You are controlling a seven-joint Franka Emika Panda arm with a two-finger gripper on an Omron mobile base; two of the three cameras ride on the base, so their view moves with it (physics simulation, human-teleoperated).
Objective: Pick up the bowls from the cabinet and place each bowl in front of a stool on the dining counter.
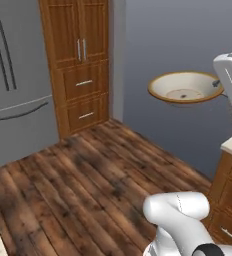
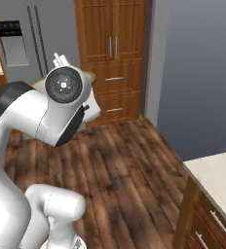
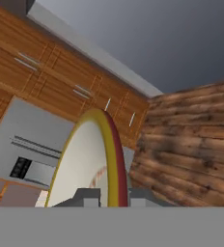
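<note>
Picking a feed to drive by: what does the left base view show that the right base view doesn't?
Left base view: the whole cream bowl held up against the grey wall, the gripper shut on its rim.

Right base view: the fridge's dispenser panel, the arm's wrist blocking most of the bowl, and a beige counter top over drawers.

Both: fridge, tall wooden cupboard, plank floor.

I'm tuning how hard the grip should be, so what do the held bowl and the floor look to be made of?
The bowl, clamped at its rim by the pincer, looks like glazed ceramic: smooth cream surface, tan rim band, no grain, though the render leaves it open. The floor looks like dark stained wood planks, with visible grain and board seams and a matte, worn finish.
</note>
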